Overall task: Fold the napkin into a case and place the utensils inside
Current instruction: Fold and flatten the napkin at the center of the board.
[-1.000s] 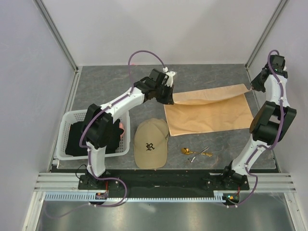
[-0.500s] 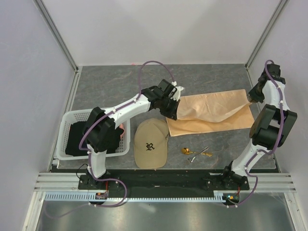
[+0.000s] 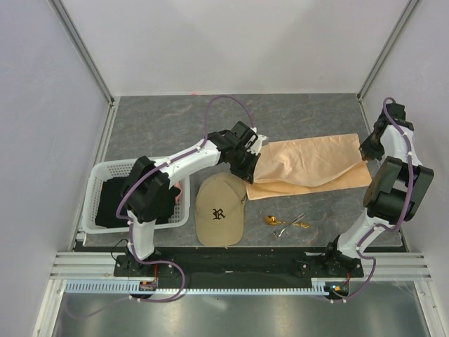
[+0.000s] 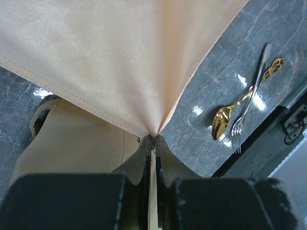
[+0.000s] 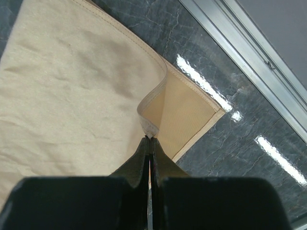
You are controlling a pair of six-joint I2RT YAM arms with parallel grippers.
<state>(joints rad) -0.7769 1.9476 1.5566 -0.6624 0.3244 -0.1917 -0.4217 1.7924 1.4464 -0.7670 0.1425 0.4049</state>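
Observation:
The peach-orange napkin lies half folded on the grey table, its far edge drawn over toward the near edge. My left gripper is shut on the napkin's left corner, held just above the cap. My right gripper is shut on the napkin's right corner, with the lower layer showing beneath it. The utensils, a gold spoon and a silvery fork, lie in front of the napkin; the spoon and fork also show in the left wrist view.
A tan baseball cap sits left of the utensils, right under the left gripper. A white basket with a black cloth stands at the left. Metal frame rails border the table on the right.
Both grippers have carried the napkin's far edge toward the near side, so the raised flap now lies over most of the lower layer. The left gripper moved nearer, above the cap.

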